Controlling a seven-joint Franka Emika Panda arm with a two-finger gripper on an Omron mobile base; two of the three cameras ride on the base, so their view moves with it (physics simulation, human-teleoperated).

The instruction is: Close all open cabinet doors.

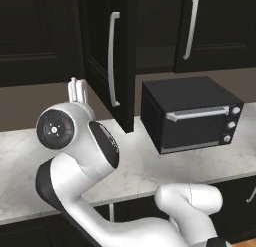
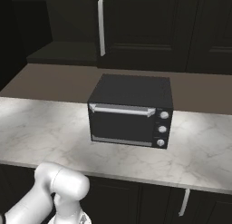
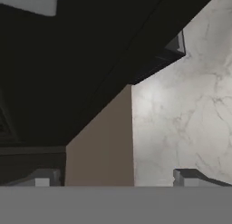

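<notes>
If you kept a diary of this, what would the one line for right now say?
task: close cabinet doors | open door swung out over counter | tool open, holding nothing | toaster oven beside door

Left base view: camera sits behind the arm on its left, looking forward and down over the marble counter (image 1: 150, 166). The arm rises from 5 o'clock; the toaster oven (image 1: 192, 118) sits at 3 o'clock, and an open cabinet door (image 1: 112, 56) swings toward the lens at 12 o'clock.

Right base view: camera behind the arm on its right, same downward pitch. The oven (image 2: 130, 112) is near centre, seen almost front-on; the arm enters at 7 o'clock.

Shared ground: counter, oven, brown backsplash (image 2: 59, 80), dark upper cabinets.

Hand view: close in and rolled. Counter (image 3: 190, 109) lies toward 3 o'clock, dark cabinet (image 3: 77, 60) toward 11 o'clock, fingertips (image 3: 190, 177) at 6 o'clock.
</notes>
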